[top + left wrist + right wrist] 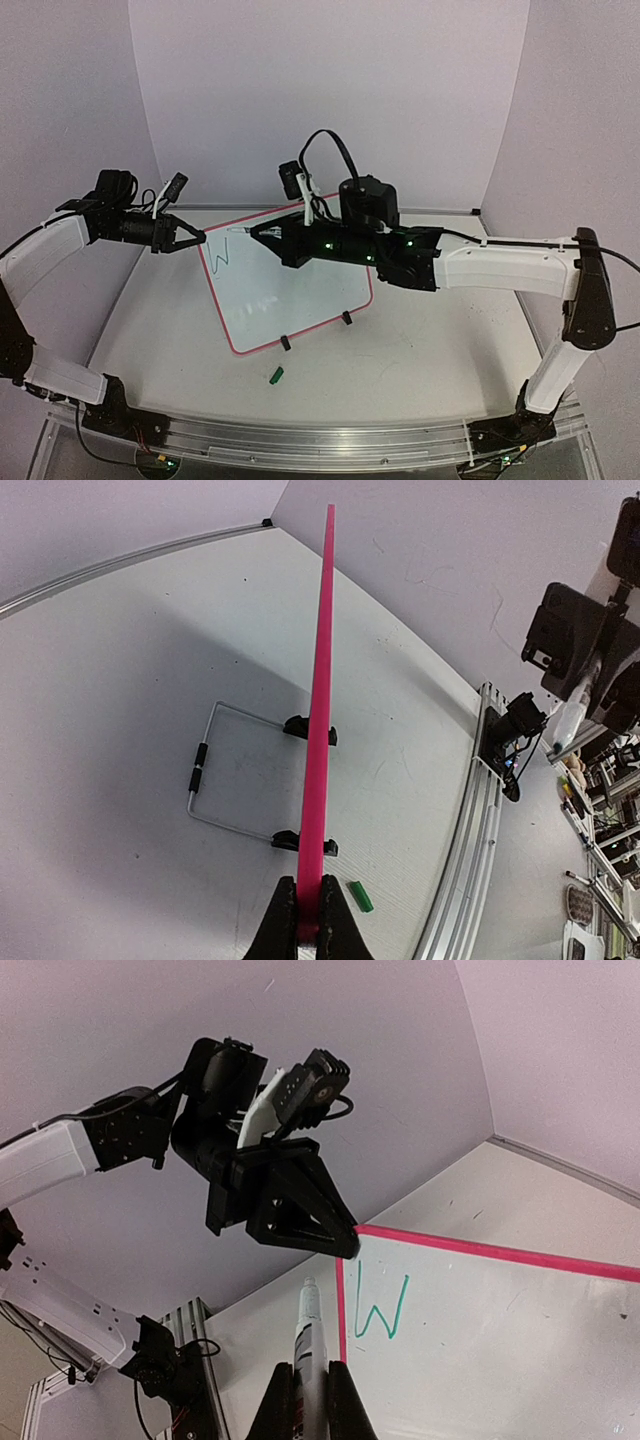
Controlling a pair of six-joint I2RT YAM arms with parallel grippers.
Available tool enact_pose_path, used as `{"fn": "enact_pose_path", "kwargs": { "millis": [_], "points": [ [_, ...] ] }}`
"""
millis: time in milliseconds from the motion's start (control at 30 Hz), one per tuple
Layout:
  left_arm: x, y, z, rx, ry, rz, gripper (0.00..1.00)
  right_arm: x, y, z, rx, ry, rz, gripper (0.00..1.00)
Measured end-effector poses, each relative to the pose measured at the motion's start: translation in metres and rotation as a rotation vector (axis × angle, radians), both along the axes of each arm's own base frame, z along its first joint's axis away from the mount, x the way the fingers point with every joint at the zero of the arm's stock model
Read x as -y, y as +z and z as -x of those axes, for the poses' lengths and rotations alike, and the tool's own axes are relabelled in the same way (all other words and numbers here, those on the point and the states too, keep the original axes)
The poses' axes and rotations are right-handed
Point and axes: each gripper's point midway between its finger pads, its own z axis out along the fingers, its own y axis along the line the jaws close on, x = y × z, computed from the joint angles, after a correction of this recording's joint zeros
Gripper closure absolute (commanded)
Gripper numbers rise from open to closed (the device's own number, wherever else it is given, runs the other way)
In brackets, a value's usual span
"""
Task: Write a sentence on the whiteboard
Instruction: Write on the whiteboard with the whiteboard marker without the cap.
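Left pincer (198,238) clamped on whiteboard (290,292) corner, right pincer (310,1382) clamped on marker (307,1325); only legible writing: green "W" (383,1310).

Reaching in from the left, with left gripper (197,238) closed on the whiteboard (290,292) corner; stretched across from the right, with right gripper (268,234) pinching a marker (306,1332).

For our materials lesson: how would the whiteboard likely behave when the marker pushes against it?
Probably stiff: the whiteboard edge looks straight. Likely light and tippy, being thin on small clip feet; the left hand pinching its corner should steady it.
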Motion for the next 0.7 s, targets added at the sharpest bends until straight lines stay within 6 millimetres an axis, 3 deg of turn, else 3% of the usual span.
{"fn": "enact_pose_path", "kwargs": {
  "millis": [333, 700],
  "points": [
    [0.0, 0.0, 0.001, -0.002, 0.0, 0.0, 1.0, 0.001, -0.019, -0.003, -0.028, 0.039, 0.029, 1.0],
    [0.0, 0.001, 0.002, -0.002, 0.0, 0.0, 1.0, -0.004, -0.059, -0.022, -0.09, 0.027, 0.079, 1.0]
  ]
}}
